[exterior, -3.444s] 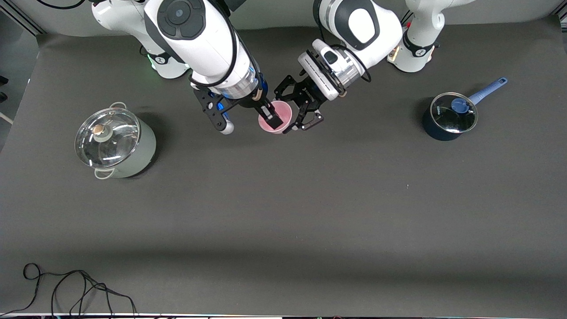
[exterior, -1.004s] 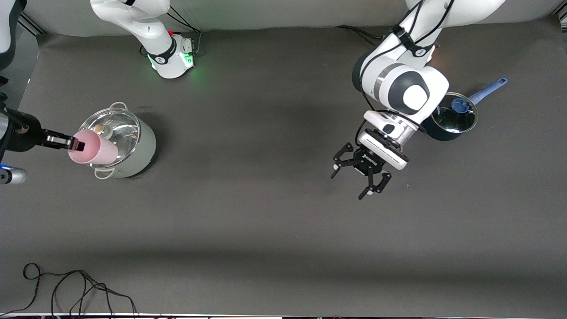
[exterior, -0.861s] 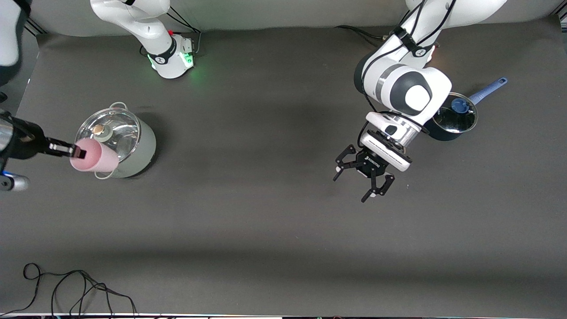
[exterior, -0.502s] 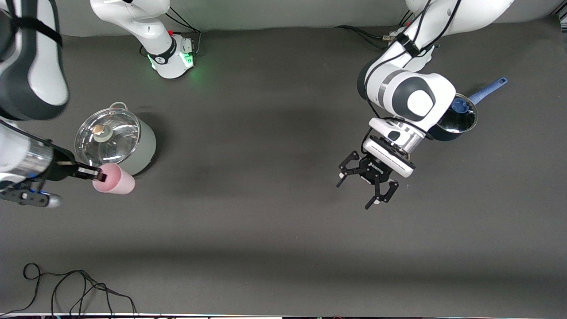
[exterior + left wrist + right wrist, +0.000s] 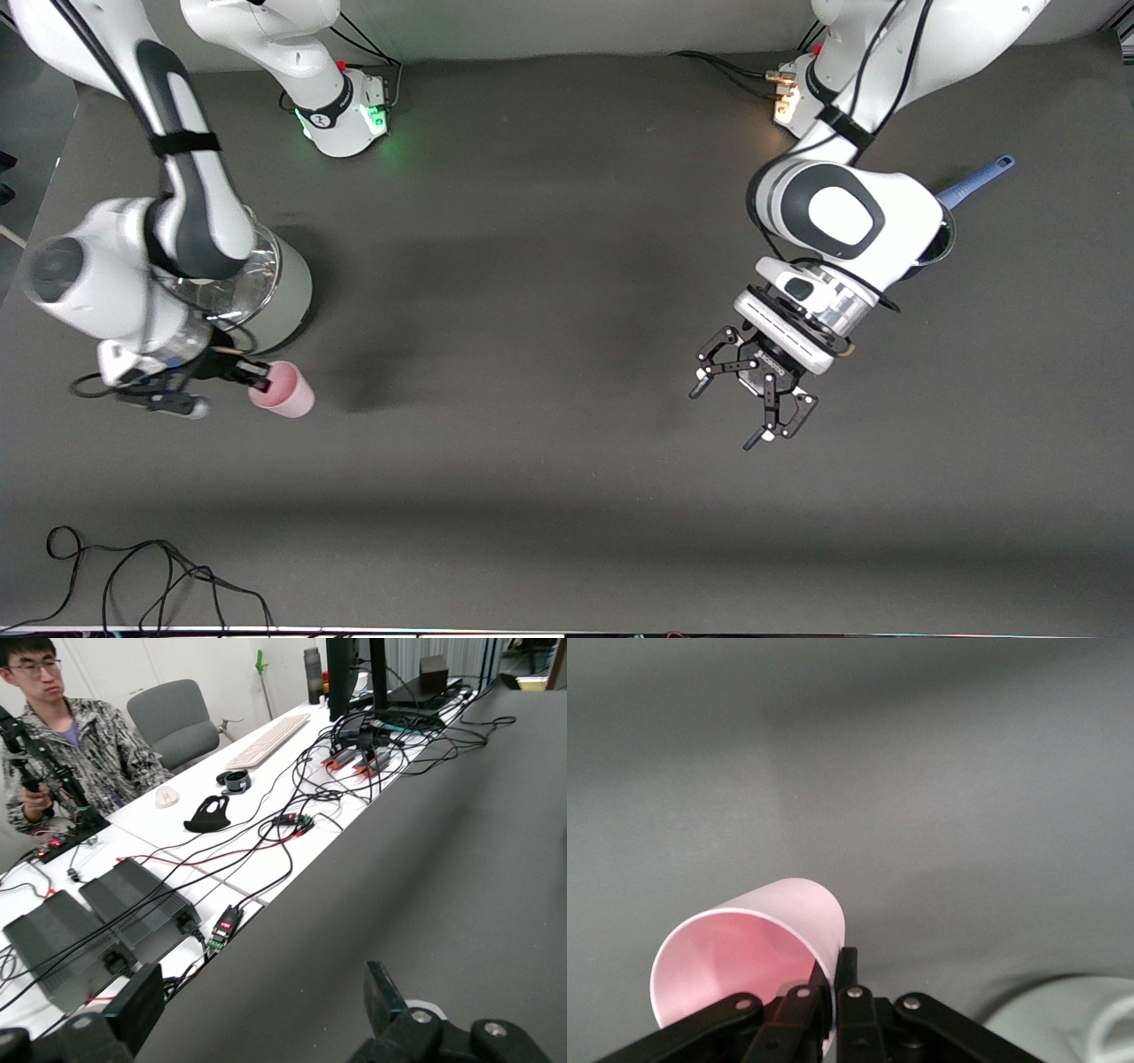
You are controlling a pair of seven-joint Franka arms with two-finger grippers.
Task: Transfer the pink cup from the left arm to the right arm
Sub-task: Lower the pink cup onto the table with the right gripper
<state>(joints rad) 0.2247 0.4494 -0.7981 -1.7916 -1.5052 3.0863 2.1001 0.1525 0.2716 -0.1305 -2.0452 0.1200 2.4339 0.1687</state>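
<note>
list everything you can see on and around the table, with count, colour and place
small pale pink plastic cup: 1, pink, held tilted at its rim by the right end effector, over the mat just nearer the front camera than the big pot
large lidded steel pot: 1, pale grey-green with a glass lid, toward the right arm's end, partly hidden by that arm
small dark blue saucepan: 1, dark blue with a lighter blue handle, toward the left arm's end, mostly hidden by that arm
black cable: 1 tangle, black, at the mat's edge nearest the front camera
dark grey mat: 1, covers the table
right end effector: 1, black, shut on the cup's rim
left end effector: 1, black linkage claw, open and empty over bare mat
</note>
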